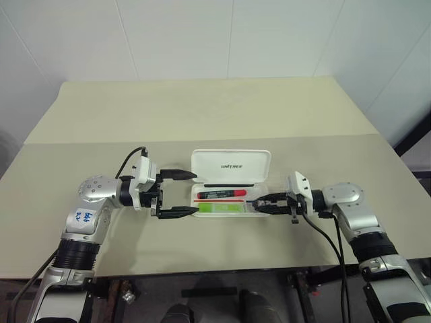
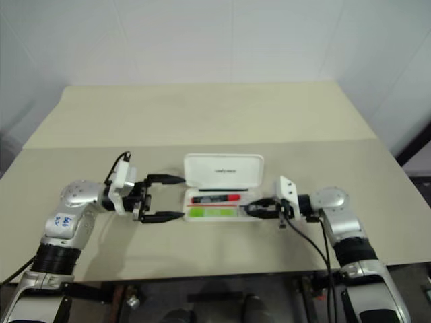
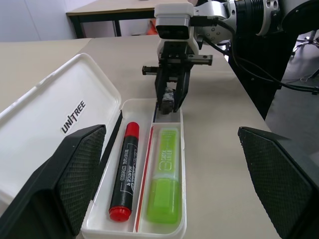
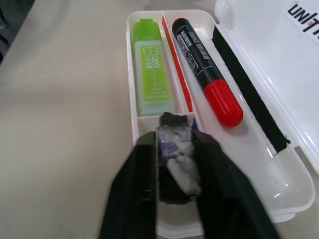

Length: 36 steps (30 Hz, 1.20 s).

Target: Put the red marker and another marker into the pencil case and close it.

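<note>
one pencil case (image 1: 231, 167), two markers (image 1: 221, 194)

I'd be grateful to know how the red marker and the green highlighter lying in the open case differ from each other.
The red marker is slim, with a black barrel and red cap; the green highlighter is chunkier and light green all over. The marker lies in the compartment next to the lid, the highlighter in the one away from it. Both lie flat and parallel inside the pencil case, lid open.

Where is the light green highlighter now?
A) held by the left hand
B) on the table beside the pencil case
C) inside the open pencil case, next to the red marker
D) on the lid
C: the light green highlighter lies in the open pencil case, beside the red marker.
</note>
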### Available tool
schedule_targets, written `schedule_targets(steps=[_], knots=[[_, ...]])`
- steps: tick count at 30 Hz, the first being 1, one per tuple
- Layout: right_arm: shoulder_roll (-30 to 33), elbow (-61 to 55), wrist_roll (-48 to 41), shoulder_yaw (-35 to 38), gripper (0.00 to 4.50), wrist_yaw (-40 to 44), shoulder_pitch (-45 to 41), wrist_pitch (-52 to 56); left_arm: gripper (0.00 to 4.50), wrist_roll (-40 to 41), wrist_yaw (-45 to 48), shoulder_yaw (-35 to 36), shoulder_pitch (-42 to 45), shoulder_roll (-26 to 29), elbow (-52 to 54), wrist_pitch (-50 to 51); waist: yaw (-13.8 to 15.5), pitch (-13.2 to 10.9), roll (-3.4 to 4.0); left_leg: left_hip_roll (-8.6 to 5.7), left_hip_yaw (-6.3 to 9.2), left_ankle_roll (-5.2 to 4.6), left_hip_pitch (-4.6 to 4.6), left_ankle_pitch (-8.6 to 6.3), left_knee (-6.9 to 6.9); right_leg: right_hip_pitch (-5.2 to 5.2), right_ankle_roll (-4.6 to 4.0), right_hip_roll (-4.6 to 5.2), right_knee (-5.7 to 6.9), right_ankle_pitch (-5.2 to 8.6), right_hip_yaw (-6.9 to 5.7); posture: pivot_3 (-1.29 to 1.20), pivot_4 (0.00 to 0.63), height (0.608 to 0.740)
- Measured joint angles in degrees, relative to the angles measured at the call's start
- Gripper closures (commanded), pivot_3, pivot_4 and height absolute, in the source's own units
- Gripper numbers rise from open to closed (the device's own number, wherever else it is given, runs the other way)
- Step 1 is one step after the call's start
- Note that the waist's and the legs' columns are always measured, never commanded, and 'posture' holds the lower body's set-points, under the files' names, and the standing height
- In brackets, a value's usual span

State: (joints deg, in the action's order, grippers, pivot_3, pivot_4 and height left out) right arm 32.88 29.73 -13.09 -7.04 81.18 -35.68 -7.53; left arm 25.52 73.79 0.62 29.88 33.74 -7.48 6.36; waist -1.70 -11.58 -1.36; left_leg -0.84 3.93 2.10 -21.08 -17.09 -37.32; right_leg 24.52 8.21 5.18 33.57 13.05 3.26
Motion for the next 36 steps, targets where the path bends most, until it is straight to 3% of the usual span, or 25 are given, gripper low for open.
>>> schedule_targets(steps=[7,11,26,36], knots=[[-0.7,-0.3,-0.2,0.6,0.01,-0.3,-1.0,0.2,0.00,-0.1,-0.5,0.0,0.0,0.0,0.0,0.0,0.0,0.0,0.00,0.00,0.00,0.00,-0.03,0.00,0.03,0.00,0.01,0.01,0.07,0.00,0.00,0.00,0.150,0.740],[-0.3,-5.4,-2.6,1.5,0.01,-0.4,0.3,2.6,0.00,-0.2,-0.5,-0.2,0.4,-0.1,-0.2,0.0,0.1,0.0,0.01,0.00,0.01,0.00,-0.04,0.00,0.04,0.02,0.01,0.01,0.07,0.00,0.00,0.00,0.150,0.740],[8.4,-36.1,-18.0,17.0,0.01,-10.3,16.7,21.4,0.00,0.3,1.1,2.8,1.0,1.8,-7.2,2.4,0.1,0.0,0.01,0.01,0.02,0.00,-0.01,0.00,0.00,0.00,-0.02,0.00,-0.07,0.01,-0.02,0.00,0.150,0.740],[10.5,-33.7,-16.6,17.2,0.00,-10.4,18.4,18.7,3.17,1.3,2.5,4.9,2.5,1.7,-12.5,2.2,0.2,0.0,0.01,-0.01,0.01,-0.01,0.00,0.00,-0.08,-0.01,0.00,0.02,-0.01,0.00,-0.01,0.00,0.150,0.740]])
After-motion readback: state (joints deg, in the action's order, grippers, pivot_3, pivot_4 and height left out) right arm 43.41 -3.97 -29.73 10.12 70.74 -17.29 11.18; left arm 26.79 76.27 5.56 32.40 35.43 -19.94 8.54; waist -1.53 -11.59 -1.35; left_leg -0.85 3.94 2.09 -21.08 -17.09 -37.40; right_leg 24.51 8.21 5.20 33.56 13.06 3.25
